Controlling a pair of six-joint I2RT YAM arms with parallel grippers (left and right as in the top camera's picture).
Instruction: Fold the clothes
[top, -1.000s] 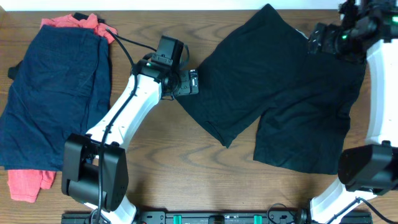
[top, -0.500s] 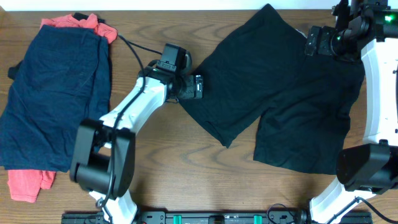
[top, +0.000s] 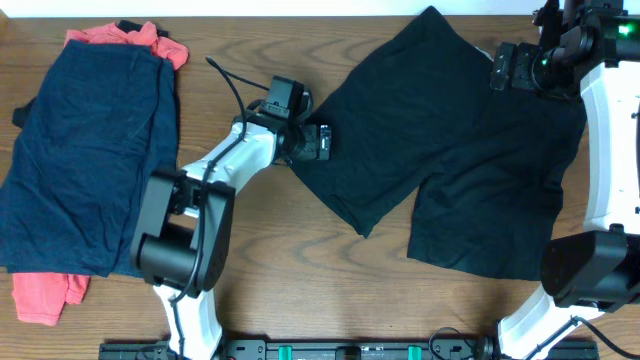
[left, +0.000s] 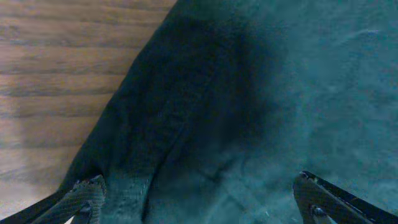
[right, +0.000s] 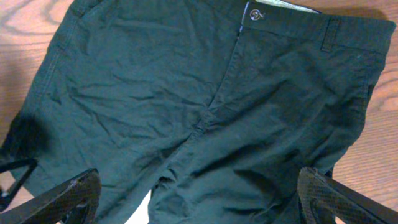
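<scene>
Navy shorts (top: 85, 150) lie flat at far left over a coral-red piece (top: 40, 295). Left gripper (top: 322, 141) sits at the left leg edge of the black shorts (top: 450, 150), jaws wide, holding nothing; the edge runs between them. Shorts spread centre-right on the tabletop (top: 300, 280), waistband toward the right gripper (top: 503, 66), which is also wide open and empty. Whether the left fingers touch cloth: cannot tell.

Bare table (top: 300, 270) between navy shorts (top: 90, 150) and black shorts (top: 450, 150), left arm (top: 225, 165) and perhaps cable (top: 226, 82) across it.
</scene>
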